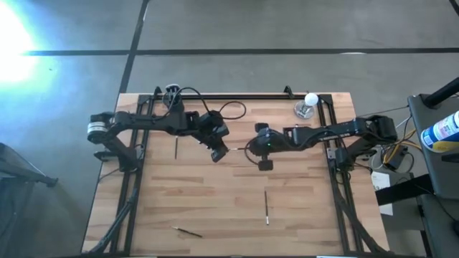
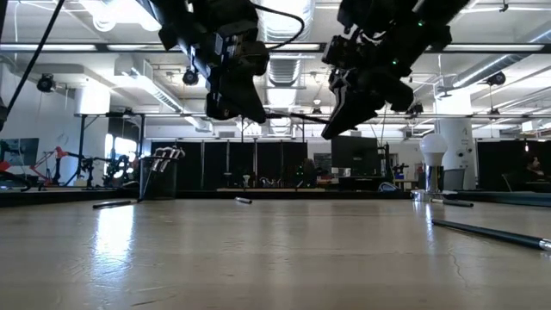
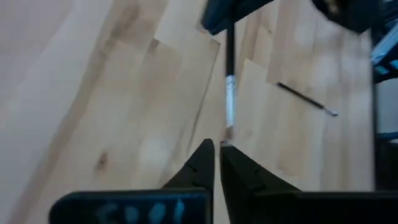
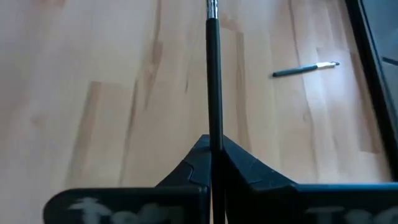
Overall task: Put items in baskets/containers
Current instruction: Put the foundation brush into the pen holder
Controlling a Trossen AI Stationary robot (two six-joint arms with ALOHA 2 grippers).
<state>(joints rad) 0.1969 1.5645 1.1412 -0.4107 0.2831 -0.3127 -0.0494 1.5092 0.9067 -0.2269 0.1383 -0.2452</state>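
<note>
A thin brush (image 1: 237, 149) with a dark handle, a metal ferrule and a pale tip is stretched level between my two grippers, high above the middle of the table. My left gripper (image 1: 220, 153) is slightly open at its pale tip end; my right gripper (image 1: 252, 150) is shut on its dark handle. The low view shows both grippers (image 2: 251, 108) (image 2: 338, 125) well clear of the tabletop. The black cup (image 1: 172, 91) stands at the far left edge with several sticks in it. Four more sticks (image 1: 176, 147) (image 1: 266, 208) (image 1: 186, 231) lie flat on the wood. My left gripper is at the brush's pale tip (image 3: 226, 138) just beyond the ferrule, only at the fingers' free ends, slanting down from the table's left and at an angle to the brush. My right gripper pinches the dark handle (image 4: 214, 134) between its two fingers, slanting down from the table's right, fingers at an angle to the brush. The brush is lifted clear and lies level.
A white ball on a small stand (image 1: 309, 104) sits at the far right of the table. Black frame rails run along the left and right sides (image 1: 129, 186) (image 1: 337, 186). Bare wood (image 1: 222, 201) lies near the front between the loose sticks.
</note>
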